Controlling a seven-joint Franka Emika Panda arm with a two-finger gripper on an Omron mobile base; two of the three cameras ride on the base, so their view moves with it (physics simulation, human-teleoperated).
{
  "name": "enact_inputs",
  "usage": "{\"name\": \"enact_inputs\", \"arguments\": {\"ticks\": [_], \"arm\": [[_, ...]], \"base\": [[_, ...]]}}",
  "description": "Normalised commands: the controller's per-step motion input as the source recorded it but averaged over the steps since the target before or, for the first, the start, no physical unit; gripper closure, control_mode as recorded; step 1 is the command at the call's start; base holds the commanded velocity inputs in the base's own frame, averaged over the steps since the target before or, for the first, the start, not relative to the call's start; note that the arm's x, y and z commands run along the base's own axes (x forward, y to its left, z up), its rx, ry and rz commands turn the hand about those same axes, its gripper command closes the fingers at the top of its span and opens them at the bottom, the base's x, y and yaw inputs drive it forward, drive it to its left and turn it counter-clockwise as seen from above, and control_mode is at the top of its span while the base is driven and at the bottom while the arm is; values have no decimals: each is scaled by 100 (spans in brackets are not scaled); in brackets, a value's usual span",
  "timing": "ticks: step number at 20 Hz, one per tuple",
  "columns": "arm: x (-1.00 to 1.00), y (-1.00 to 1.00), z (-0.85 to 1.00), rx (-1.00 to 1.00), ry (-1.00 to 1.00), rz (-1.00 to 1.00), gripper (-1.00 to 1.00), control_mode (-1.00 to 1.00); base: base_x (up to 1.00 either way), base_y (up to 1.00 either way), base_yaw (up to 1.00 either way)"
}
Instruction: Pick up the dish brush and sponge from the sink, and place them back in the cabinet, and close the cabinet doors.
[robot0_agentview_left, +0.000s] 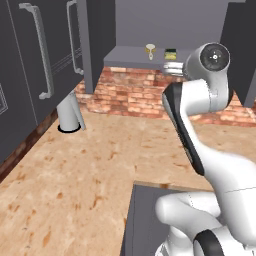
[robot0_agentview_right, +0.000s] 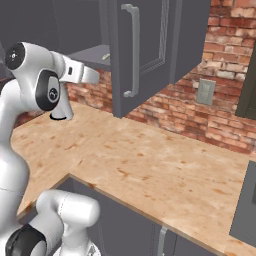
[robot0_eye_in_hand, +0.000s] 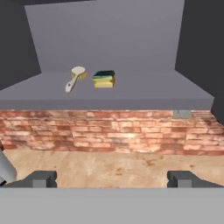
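The cream dish brush (robot0_eye_in_hand: 74, 78) and the green-and-yellow sponge (robot0_eye_in_hand: 104, 79) lie side by side on the grey shelf of the open cabinet (robot0_eye_in_hand: 131, 94), the brush to the left. From the left base view the brush (robot0_agentview_left: 150, 50) and sponge (robot0_agentview_left: 170, 53) are small at the shelf's front. My gripper (robot0_eye_in_hand: 113, 179) hangs open and empty in front of and below the shelf, apart from both. The cabinet doors stand swung open: the left door (robot0_agentview_left: 97, 45), the right door (robot0_agentview_right: 145, 50) with its silver bar handle (robot0_agentview_right: 131, 50). The sink is out of view.
A red brick wall (robot0_eye_in_hand: 109, 131) runs under the shelf above the speckled counter (robot0_agentview_left: 75, 170). A grey cylinder (robot0_agentview_left: 69, 114) stands on the counter at the left. Tall dark cabinets with bar handles (robot0_agentview_left: 42, 50) line the left side. A wall outlet (robot0_agentview_right: 205, 91) sits on the brick.
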Motion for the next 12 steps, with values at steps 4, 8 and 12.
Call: {"name": "enact_inputs", "arguments": {"ticks": [4,8,12], "arm": [[-37,2,0,0,0,5,-100,-100],[-48,0,0,0,-2,7,-100,-100],[-26,0,0,0,0,4,-100,-100]], "base": [[0,0,0],[0,0,0],[0,0,0]]}}
